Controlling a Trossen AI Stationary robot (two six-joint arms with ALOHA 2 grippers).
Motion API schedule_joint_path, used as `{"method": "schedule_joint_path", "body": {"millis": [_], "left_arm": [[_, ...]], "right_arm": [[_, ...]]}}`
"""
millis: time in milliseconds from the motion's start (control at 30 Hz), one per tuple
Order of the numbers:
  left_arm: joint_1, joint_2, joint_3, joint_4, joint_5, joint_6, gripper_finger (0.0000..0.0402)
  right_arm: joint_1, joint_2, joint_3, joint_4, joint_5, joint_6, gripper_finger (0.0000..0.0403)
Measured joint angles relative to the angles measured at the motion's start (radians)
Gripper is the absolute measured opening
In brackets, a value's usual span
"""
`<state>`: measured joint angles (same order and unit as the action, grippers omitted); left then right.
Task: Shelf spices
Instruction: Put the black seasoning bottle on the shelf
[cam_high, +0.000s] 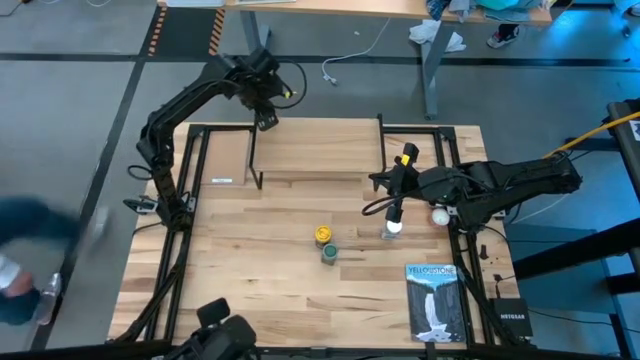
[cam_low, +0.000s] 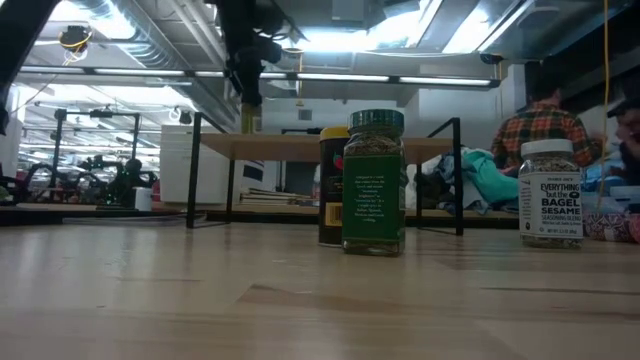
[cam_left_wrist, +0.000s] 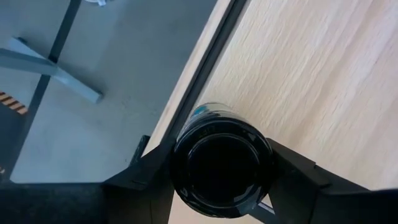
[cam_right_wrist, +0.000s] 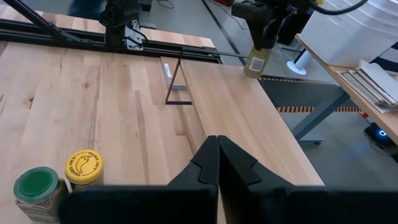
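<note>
L gripper (cam_high: 266, 118) pinches the dark-lidded jar (cam_left_wrist: 219, 167) by its body just under the lid, over the far left end of the shelf (cam_high: 320, 150). Prob. rigid, light, smooth-walled, so it could slip; mid-body grip is safest. R gripper (cam_right_wrist: 217, 163), pressed together, waits near the white-lidded jar (cam_high: 393, 227); green jar (cam_high: 329, 254) and yellow-lidded jar (cam_high: 323, 235) stand mid-worktop (cam_high: 260, 290).

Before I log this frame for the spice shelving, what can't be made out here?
- Dark-lidded jar: in the left wrist view the lid hides its label; whether it touches the shelf yet is unclear from any view.
- Amber jar: low view, mostly hidden behind the green jar.
- Left gripper: small and far in the right wrist view.
</note>
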<state>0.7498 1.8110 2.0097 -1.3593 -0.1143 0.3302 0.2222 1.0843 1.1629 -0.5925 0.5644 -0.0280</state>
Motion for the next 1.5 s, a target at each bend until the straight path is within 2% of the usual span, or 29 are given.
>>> {"method": "schedule_joint_path", "body": {"millis": [267,1500], "left_arm": [[0.006,0.005,0.028,-0.064,0.018,-0.001,0.0189],[-0.002,0.050,0.028,-0.053,0.060,-0.037,0.0189]], "right_arm": [[0.000,0.000,0.000,0.000,0.000,-0.003,0.0001],[0.001,0.000,0.000,-0.004,-0.008,-0.003,0.0001]]}}
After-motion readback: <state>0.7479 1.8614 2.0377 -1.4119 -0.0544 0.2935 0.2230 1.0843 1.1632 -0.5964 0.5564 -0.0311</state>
